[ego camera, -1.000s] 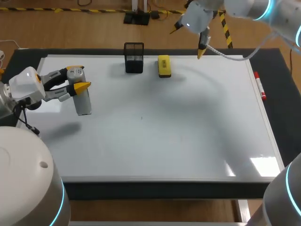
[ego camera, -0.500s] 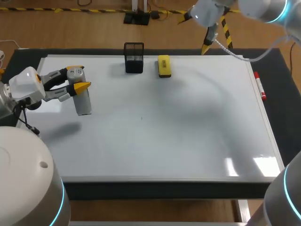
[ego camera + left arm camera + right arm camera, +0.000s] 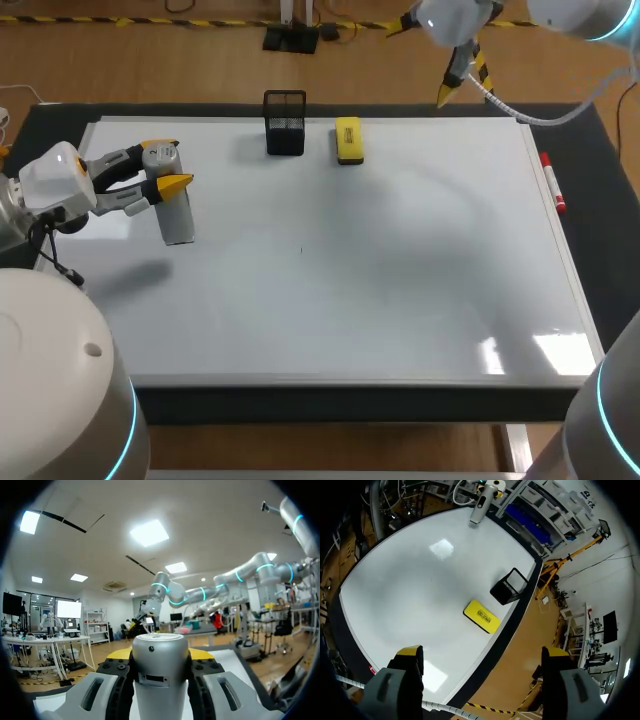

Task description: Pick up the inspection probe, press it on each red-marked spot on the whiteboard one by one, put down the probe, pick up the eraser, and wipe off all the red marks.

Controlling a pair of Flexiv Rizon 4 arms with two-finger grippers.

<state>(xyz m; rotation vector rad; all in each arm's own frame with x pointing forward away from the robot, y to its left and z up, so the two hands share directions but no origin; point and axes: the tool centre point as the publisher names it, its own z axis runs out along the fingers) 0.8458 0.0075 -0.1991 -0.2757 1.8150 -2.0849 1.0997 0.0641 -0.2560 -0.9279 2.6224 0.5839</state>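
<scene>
Left gripper [image 3: 173, 167] clamping one probe [image 3: 177, 220], eraser on whiteboard

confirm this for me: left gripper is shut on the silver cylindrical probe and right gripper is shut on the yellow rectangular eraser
Not quite. The right gripper is open and empty: the right wrist view shows nothing in its grasp, and the yellow rectangular eraser lies on the whiteboard beside the black mesh holder. The left gripper is indeed shut on the silver cylindrical probe.

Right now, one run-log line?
left claw: shut on inspection probe | right claw: open, empty | eraser: on whiteboard, untouched
</scene>
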